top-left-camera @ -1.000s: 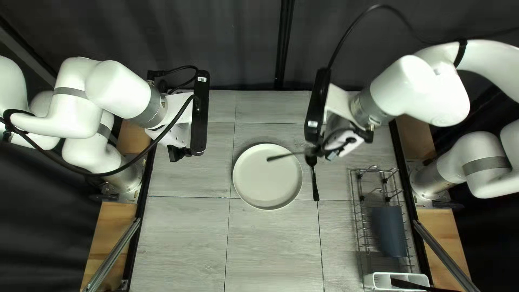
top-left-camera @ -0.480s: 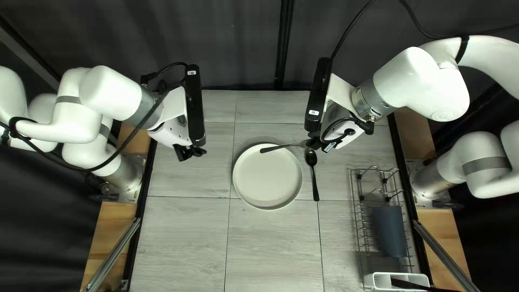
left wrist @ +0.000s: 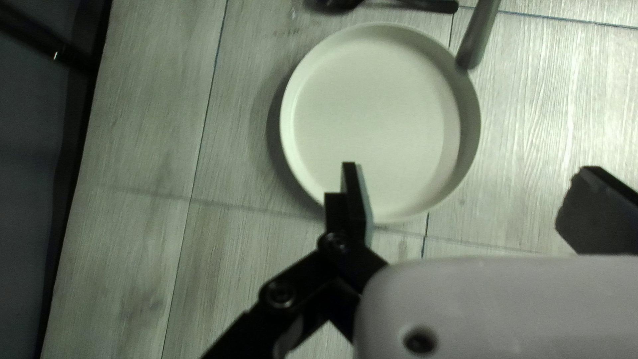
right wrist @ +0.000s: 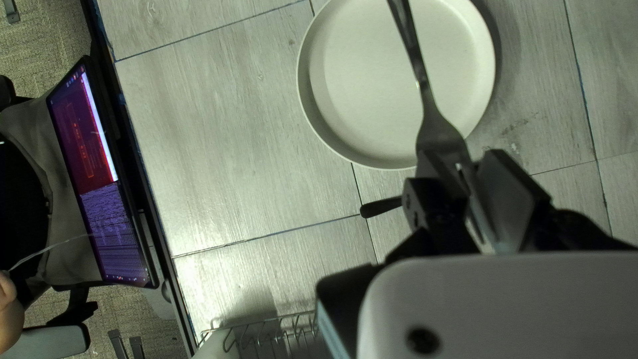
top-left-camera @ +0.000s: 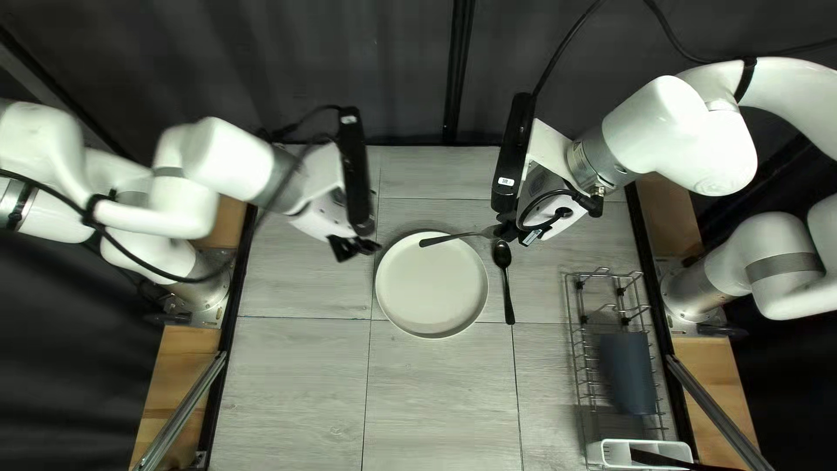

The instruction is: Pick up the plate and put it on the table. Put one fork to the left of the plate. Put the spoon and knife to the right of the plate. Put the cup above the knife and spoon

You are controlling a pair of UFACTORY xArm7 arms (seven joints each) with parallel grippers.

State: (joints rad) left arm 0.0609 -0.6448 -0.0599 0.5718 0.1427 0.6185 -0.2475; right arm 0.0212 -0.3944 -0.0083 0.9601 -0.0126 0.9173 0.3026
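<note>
Near the plate (top-left-camera: 432,288), the left gripper (left wrist: 469,174), fingers apart, could overreach and skew the fork (right wrist: 436,126) clamped in the right gripper (right wrist: 463,163).

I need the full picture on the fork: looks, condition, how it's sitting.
The fork is slim, with a dark handle and a shinier, metallic-looking head. My right hand is shut on the head, a finger to each side, which partly hides the tines. The handle points away from the hand and reaches over the plate, seemingly raised above it. No bend shows in the visible parts.
</note>
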